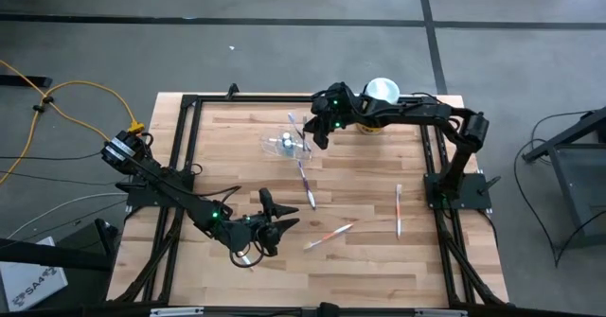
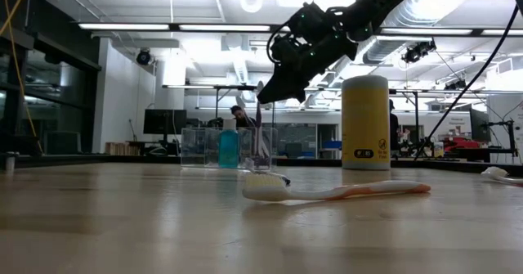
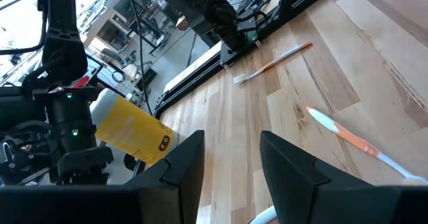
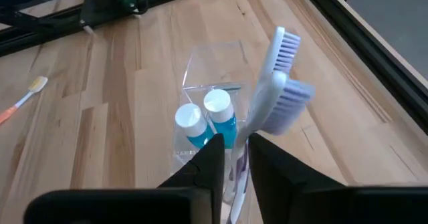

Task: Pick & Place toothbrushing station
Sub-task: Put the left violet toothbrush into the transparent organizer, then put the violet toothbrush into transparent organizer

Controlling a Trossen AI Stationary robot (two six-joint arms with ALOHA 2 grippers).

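The toothbrushing station (image 4: 214, 90) is a small clear holder standing on the table at far centre; it also shows in the high view (image 1: 282, 145) and the low view (image 2: 225, 147). It holds two blue tubes with white caps (image 4: 210, 114) and two toothbrushes with their heads up (image 4: 284, 70). My right gripper (image 4: 235, 150) is just above the holder's right side (image 1: 319, 139), shut on a toothbrush handle. My left gripper (image 1: 277, 213) is open and empty near the table's near centre (image 3: 232, 150). My right gripper pinches the white toothbrush's handle (image 4: 249, 134), below its head, between its two fingers. The fingers slant down from the table's right and far side. The brush stands tilted, head up, with its lower end inside the clear holder.
A yellow canister with a white lid (image 1: 379, 95) stands behind my right arm at the far edge. Loose toothbrushes lie on the table at centre (image 1: 306, 183), near centre (image 1: 329, 235) and right (image 1: 399, 210). Black frame rails (image 1: 180, 166) run along the table's sides.
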